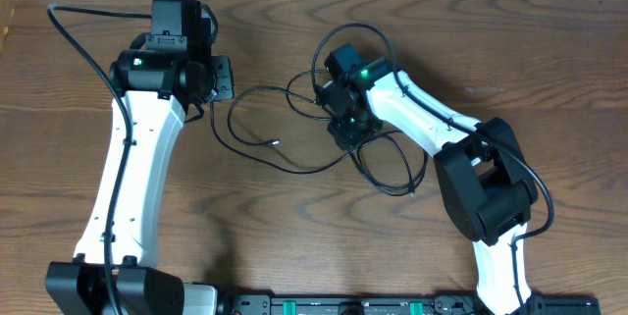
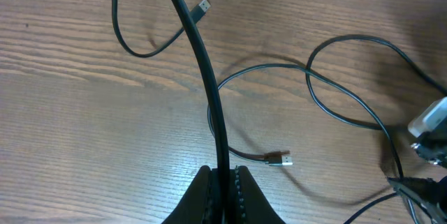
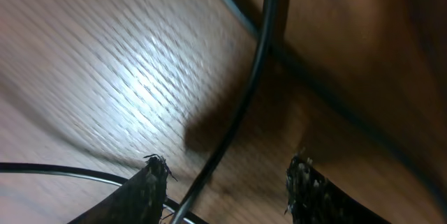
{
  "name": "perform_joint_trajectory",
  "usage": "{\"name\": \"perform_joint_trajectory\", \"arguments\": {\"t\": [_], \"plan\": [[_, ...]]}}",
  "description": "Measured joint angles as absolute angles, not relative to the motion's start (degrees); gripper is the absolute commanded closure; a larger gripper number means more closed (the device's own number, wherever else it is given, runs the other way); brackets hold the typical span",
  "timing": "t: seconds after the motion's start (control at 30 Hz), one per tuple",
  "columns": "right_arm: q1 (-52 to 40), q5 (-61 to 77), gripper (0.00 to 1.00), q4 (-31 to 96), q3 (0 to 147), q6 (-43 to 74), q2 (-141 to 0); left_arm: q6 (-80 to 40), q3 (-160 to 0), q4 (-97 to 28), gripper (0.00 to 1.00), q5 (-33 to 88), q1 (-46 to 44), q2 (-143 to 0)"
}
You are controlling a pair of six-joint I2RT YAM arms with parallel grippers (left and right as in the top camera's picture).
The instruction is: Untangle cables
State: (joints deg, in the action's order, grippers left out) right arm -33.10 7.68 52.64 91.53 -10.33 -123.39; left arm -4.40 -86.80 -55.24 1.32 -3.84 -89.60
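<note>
Left wrist, left end effector (image 2: 225, 182) grips cable (image 2: 202, 56) running ahead, right end effector (image 3: 228, 165) released

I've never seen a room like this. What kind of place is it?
Probably a robot lab or test bench. A left arm and a right arm, both white and black, stand at a wooden table, and thin cables lie looped on it.

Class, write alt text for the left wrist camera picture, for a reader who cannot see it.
The left hand, at the bottom edge, is shut on a black cable that runs up and out of the top of the picture. Beyond it, thin dark cable loops over the wooden table, with two plug ends lying apart.
</note>
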Motion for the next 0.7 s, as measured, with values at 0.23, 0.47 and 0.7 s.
{"name": "perform_joint_trajectory", "arguments": {"t": [0.23,0.47,0.7], "plan": [[-34.4,5.4,0.75,49.1,87.6,-9.3,-122.7,-4.4,-86.8,-55.3,0.93,1.3,-3.8,-89.6],[-35.2,5.4,0.99,47.4,86.8,-7.9,-122.5,-4.4,-86.8,-55.3,0.93,1.3,-3.8,-89.6],[-34.8,6.0,0.99,51.3,87.8,-7.0,-122.5,-4.4,-86.8,-55.3,0.93,1.3,-3.8,-89.6]]}}
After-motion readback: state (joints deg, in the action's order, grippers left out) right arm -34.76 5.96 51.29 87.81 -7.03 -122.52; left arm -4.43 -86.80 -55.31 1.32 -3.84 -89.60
